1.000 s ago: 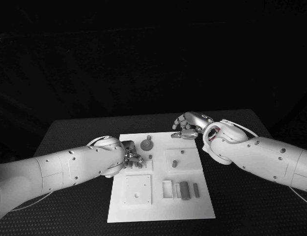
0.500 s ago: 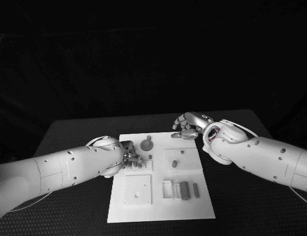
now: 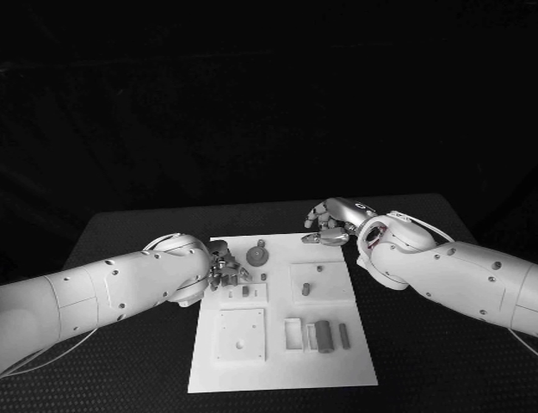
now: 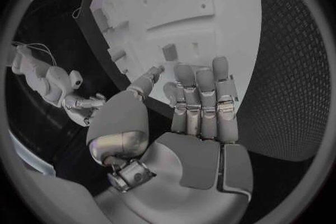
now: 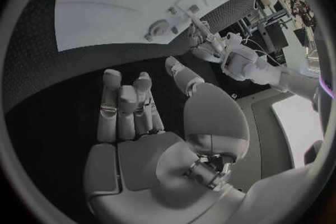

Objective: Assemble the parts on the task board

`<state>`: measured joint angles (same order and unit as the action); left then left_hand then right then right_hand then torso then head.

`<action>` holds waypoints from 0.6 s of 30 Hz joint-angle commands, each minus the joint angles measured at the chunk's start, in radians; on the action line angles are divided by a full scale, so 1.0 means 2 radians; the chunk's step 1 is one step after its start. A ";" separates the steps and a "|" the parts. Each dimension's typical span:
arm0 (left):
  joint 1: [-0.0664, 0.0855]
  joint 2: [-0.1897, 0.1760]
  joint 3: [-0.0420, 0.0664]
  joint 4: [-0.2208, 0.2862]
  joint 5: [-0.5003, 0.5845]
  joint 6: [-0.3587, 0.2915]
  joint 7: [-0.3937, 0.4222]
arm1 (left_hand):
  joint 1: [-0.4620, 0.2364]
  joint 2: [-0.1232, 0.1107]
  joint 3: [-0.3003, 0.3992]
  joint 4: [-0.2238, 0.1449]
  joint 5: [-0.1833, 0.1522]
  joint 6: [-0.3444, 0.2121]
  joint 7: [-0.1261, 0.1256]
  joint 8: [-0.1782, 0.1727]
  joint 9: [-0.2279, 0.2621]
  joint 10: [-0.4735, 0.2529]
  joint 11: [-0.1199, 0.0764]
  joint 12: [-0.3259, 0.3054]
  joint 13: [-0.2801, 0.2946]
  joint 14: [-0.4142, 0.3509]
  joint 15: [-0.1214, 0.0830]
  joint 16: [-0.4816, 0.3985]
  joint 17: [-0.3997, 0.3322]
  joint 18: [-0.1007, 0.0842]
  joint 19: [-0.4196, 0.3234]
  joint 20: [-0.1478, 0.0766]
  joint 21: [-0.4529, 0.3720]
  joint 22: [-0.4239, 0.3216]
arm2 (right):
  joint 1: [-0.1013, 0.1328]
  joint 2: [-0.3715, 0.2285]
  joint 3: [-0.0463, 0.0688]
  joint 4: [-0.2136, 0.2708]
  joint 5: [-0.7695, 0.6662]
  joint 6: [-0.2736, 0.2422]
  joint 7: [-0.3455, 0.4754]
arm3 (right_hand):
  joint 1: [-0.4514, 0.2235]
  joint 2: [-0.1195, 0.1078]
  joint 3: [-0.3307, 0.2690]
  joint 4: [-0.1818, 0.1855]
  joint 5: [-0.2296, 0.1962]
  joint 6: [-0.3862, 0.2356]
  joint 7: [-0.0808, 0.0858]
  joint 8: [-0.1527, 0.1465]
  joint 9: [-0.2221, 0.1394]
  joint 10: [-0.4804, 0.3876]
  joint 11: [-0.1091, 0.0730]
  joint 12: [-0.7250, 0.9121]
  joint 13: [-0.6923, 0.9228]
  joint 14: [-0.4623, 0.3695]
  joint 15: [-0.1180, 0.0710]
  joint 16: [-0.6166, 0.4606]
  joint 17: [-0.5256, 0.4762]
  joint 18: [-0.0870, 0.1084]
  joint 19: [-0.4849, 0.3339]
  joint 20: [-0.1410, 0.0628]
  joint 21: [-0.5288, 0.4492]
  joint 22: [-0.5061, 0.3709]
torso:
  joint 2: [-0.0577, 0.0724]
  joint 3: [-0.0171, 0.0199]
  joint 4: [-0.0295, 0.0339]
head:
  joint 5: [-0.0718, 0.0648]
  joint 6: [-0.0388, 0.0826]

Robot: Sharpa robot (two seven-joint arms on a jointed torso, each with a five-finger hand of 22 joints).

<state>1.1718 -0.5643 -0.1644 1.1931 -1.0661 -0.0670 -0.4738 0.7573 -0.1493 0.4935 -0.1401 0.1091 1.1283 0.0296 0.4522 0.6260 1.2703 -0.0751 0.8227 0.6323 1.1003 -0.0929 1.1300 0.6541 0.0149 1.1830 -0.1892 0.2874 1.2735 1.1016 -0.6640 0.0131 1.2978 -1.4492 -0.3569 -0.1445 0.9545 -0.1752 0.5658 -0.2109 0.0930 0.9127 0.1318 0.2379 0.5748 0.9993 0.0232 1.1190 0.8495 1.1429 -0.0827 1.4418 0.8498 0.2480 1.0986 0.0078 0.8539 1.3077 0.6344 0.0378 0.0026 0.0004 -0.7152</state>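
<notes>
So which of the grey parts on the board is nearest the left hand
The short upright peg right beside the left hand, at the task board's left edge. The round knobbed part sits farther up, and the cylinders lie lower right.

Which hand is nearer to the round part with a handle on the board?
The left hand is nearer, just beside the round part. The right hand hovers farther off, near the board's far edge.

White smooth-shelled arms w/ small dark screw holes, thin cables, silver segmented hands (image 3: 330, 219).
</notes>
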 commanded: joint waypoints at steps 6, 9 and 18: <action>0.017 -0.012 0.017 -0.005 0.027 0.005 -0.001 | -0.006 0.001 -0.002 0.001 -0.003 -0.002 -0.001 -0.002 0.000 -0.002 -0.002 0.003 -0.001 -0.003 -0.001 0.003 -0.001 0.002 0.004 0.000 -0.002 0.001 | 0.000 -0.001 0.000 -0.003 -0.001 0.000 0.001 | -0.003 -0.002 0.000 0.003 -0.002 0.001 0.003 -0.003 0.001 -0.002 0.001 0.000 -0.001 -0.005 0.000 -0.001 0.000 0.007 -0.004 -0.001 -0.003 0.007 | 0.000 -0.0002 0.0002 | 0.000 0.004; 0.025 -0.007 0.017 -0.027 0.031 0.010 -0.001 | -0.005 0.001 -0.002 0.001 -0.003 -0.003 -0.001 -0.003 0.000 -0.002 -0.002 0.003 -0.001 -0.003 -0.001 0.003 -0.001 0.002 0.004 -0.001 -0.002 0.001 | 0.000 -0.002 0.000 -0.004 -0.001 0.000 0.001 | -0.003 -0.002 0.000 0.003 -0.002 0.001 0.003 -0.003 0.001 -0.002 0.001 0.000 -0.001 -0.005 0.000 -0.001 0.000 0.007 -0.004 -0.001 -0.003 0.007 | 0.001 0.0001 -0.0002 | 0.000 0.005; 0.027 0.028 0.017 -0.090 0.016 0.032 0.002 | -0.004 -0.002 -0.001 -0.001 0.000 -0.042 0.015 -0.037 -0.018 -0.012 0.012 0.008 0.000 -0.012 -0.001 0.004 -0.004 -0.001 0.002 0.000 -0.010 0.001 | 0.000 -0.001 0.000 -0.003 -0.001 0.001 0.001 | -0.003 -0.003 0.000 0.003 -0.002 0.001 0.003 -0.003 0.001 -0.002 0.001 0.000 -0.001 -0.005 0.000 -0.001 0.000 0.007 -0.004 -0.001 -0.003 0.007 | 0.003 -0.0006 -0.0015 | -0.002 0.007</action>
<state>1.2249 -0.5151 -0.1311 1.0190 -1.0271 -0.0439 -0.4776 0.7573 -0.1502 0.4935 -0.1401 0.1091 1.0496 0.0588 0.3827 0.5924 1.2475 -0.0523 0.8328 0.6309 1.0828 -0.0972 1.1339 0.6468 0.0148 1.1868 -0.1930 0.2694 1.2739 1.1017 -0.6665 0.0134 1.2900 -1.4487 -0.3573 -0.1444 0.9546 -0.1752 0.5658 -0.2110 0.0930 0.9128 0.1317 0.2380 0.5755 0.9993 0.0232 1.1190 0.8497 1.1429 -0.0827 1.4418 0.8498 0.2465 1.0986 0.0079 0.8539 1.3076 0.6374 0.0379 0.0005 -0.0012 -0.7011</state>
